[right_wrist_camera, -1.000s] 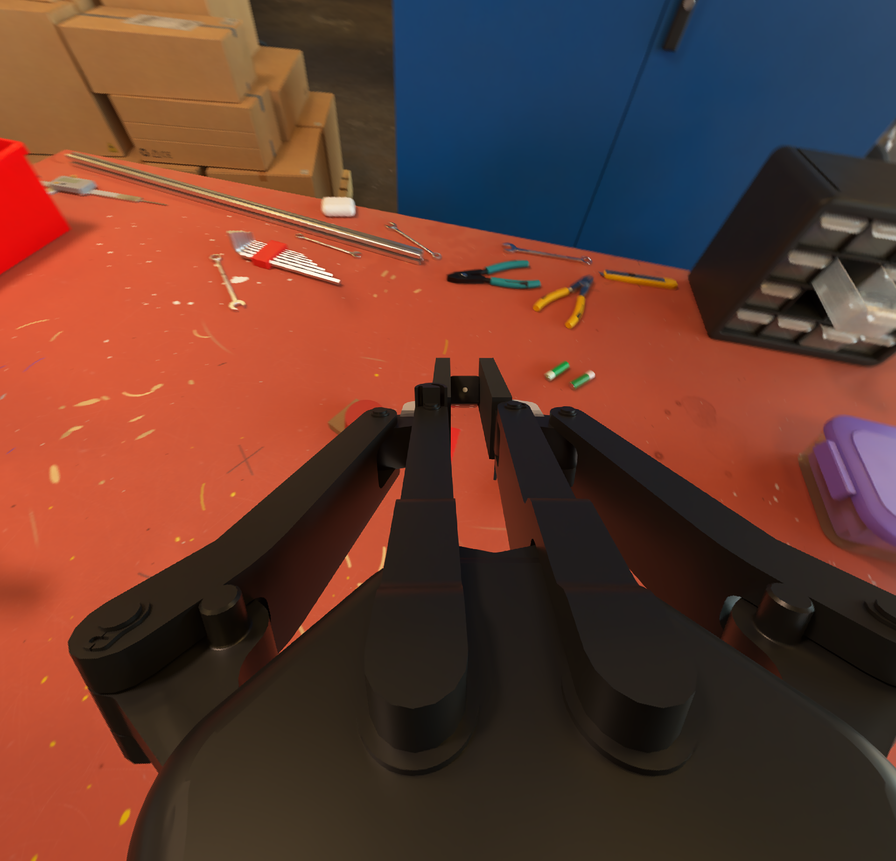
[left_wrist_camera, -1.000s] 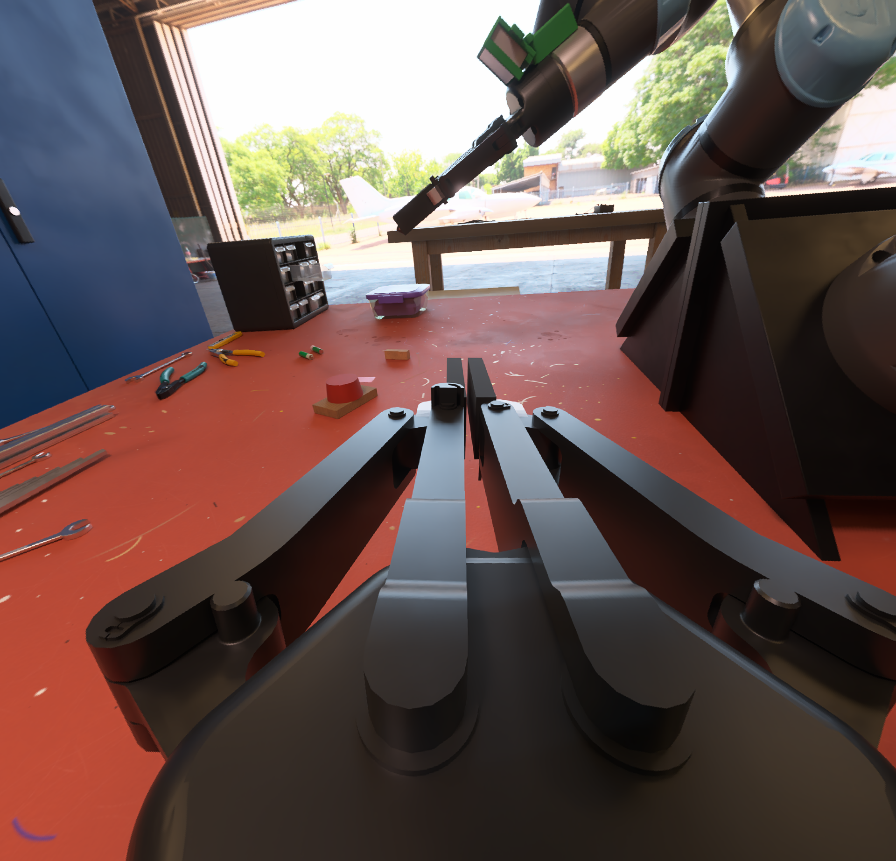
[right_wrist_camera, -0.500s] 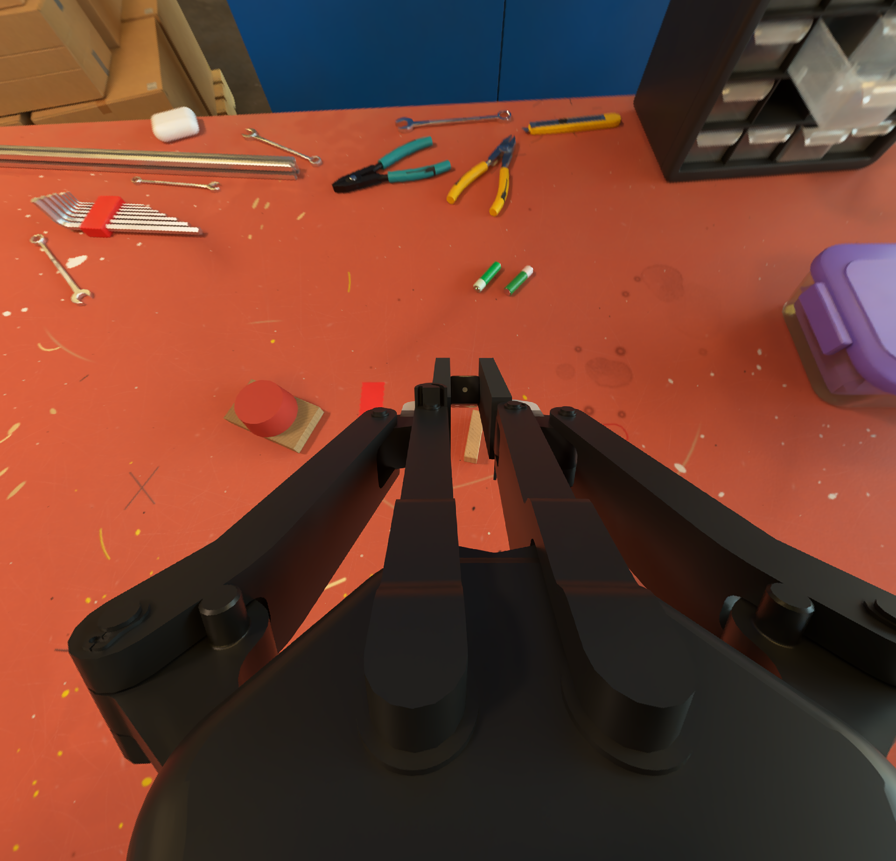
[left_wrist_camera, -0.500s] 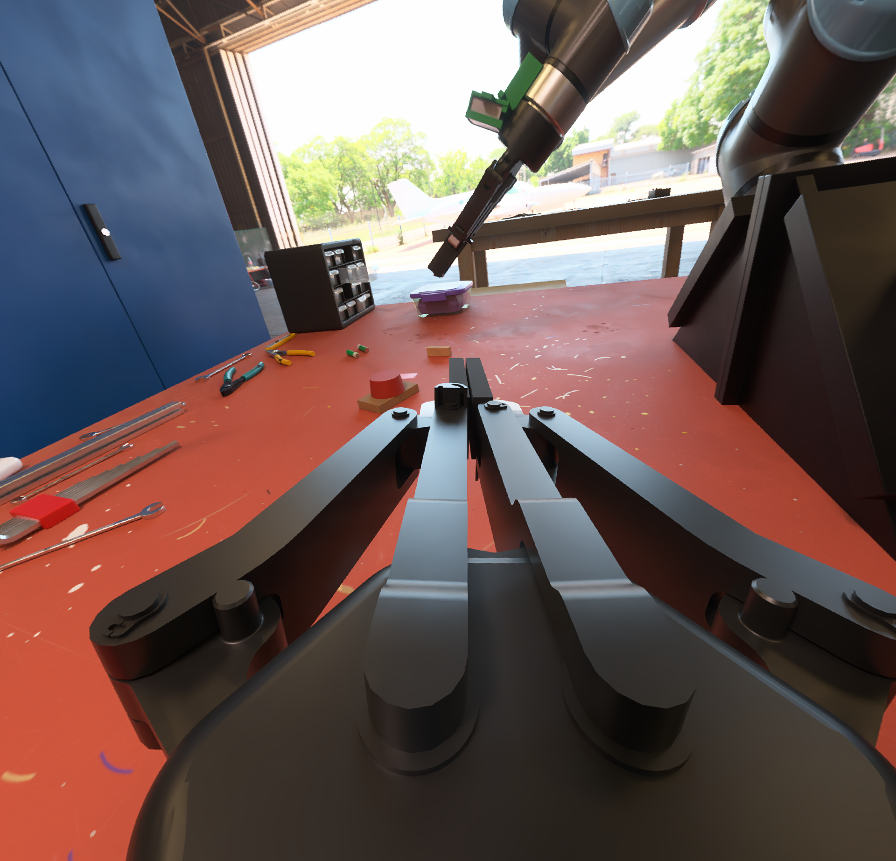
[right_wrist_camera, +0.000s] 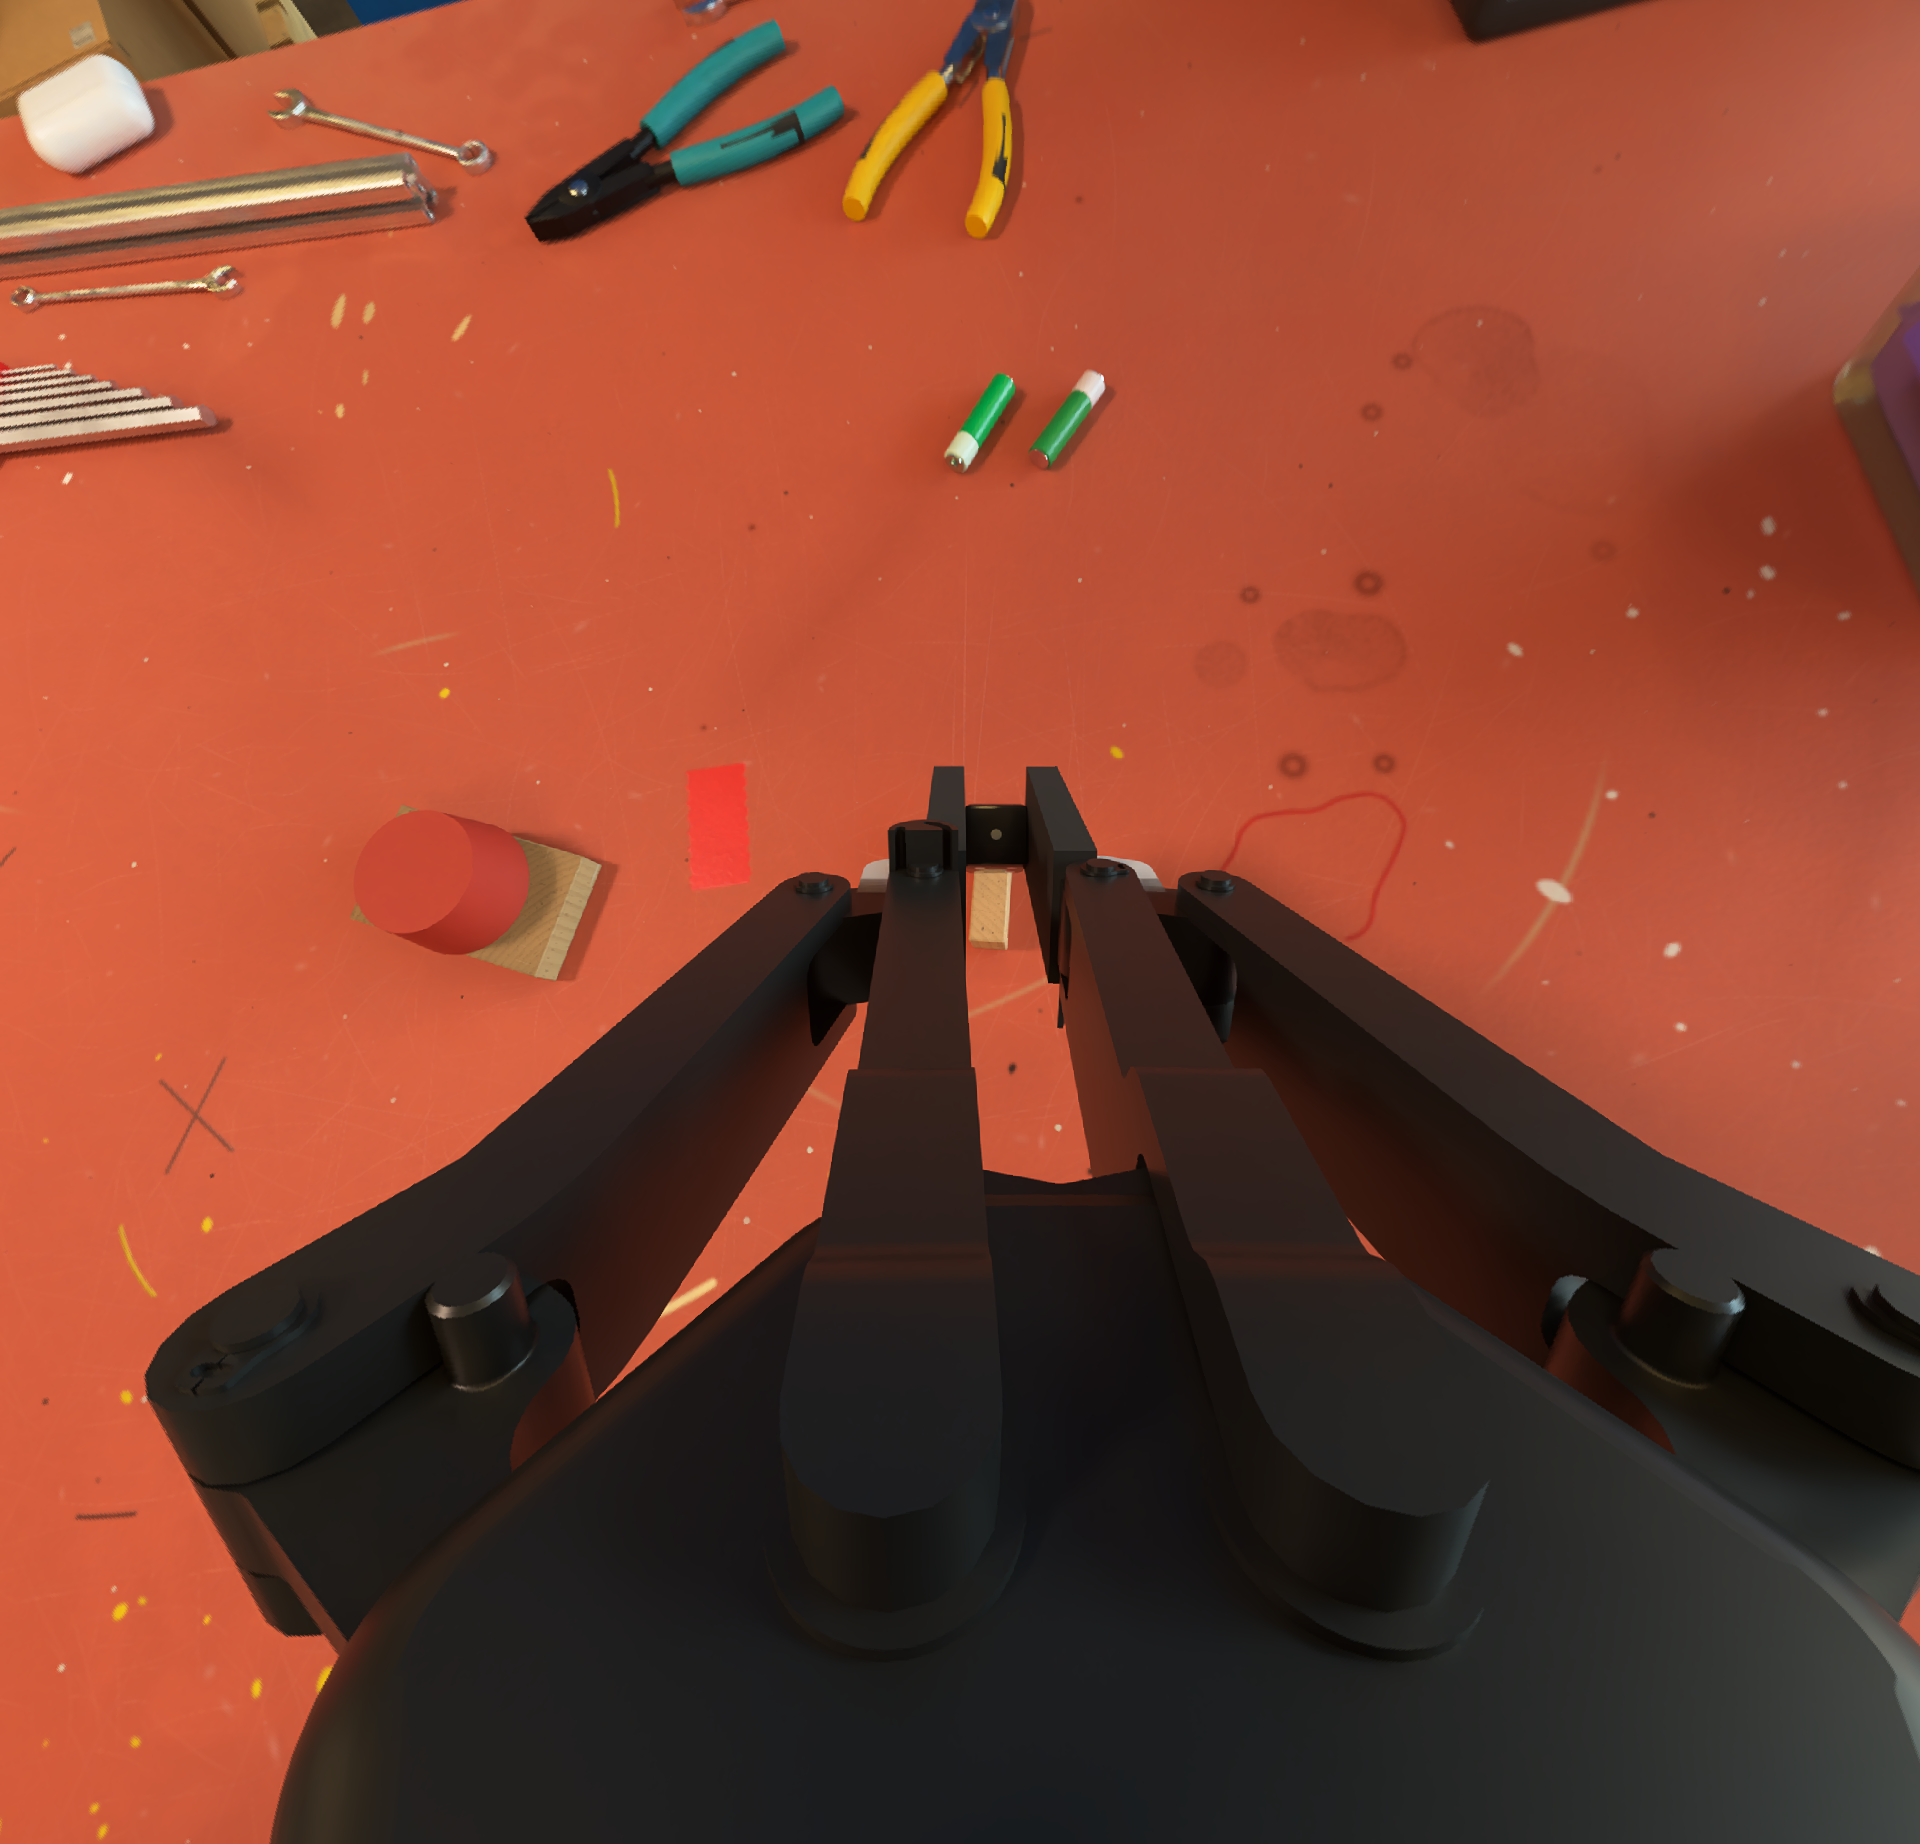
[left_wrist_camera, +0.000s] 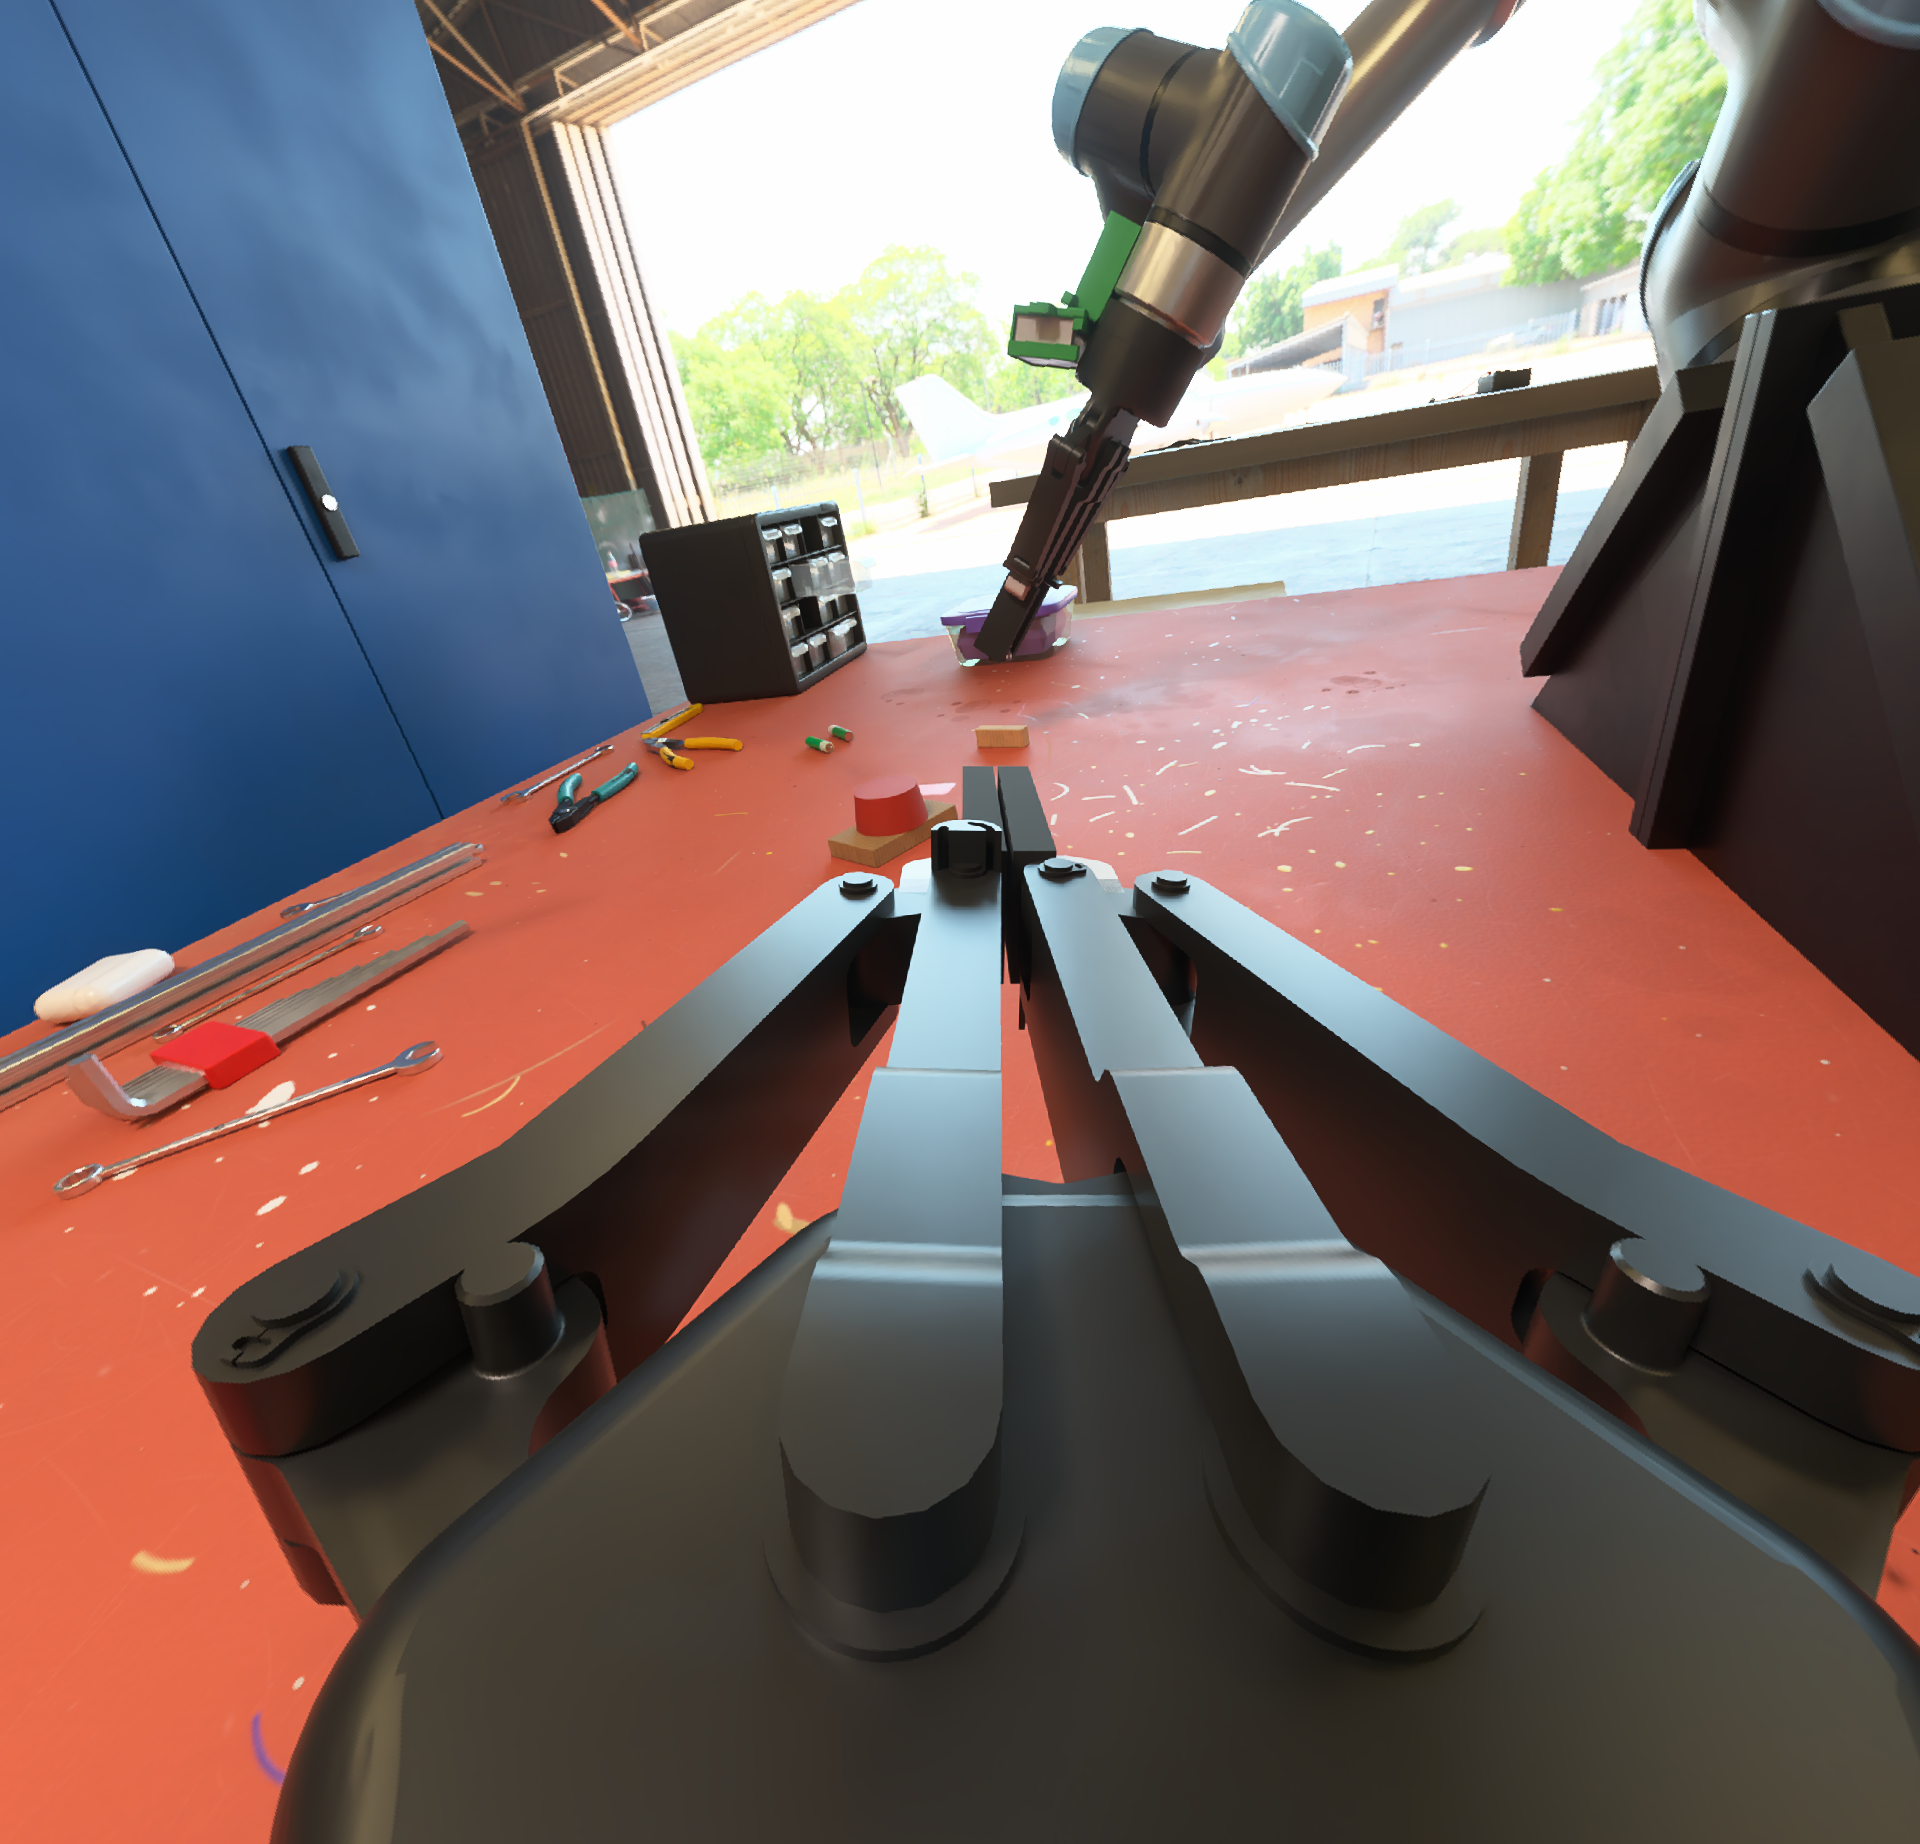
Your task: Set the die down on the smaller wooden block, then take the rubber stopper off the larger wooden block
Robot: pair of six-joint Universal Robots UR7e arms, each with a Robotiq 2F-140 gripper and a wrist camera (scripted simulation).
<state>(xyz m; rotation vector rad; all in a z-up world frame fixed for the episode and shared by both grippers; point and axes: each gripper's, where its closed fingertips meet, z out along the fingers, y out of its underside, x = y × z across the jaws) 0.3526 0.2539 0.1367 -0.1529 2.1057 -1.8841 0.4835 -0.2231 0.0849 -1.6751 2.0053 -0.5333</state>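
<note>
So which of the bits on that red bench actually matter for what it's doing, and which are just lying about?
Part of the job:
- right hand holding the small dark die
- smaller wooden block
- red rubber stopper, standing on the larger wooden block

Just lying about:
- teal pliers
- yellow cutters
- two green batteries
- red tape patch

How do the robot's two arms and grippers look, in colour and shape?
Both grippers, the left gripper and the right gripper, are matt black metal. Each has two thin flat fingers on jointed linkage bars with round pins, set on a rounded dark body. The right arm is a dark glossy tube with grey-blue joint caps, a silver wrist ring and a green camera bracket. No cables show.
</note>
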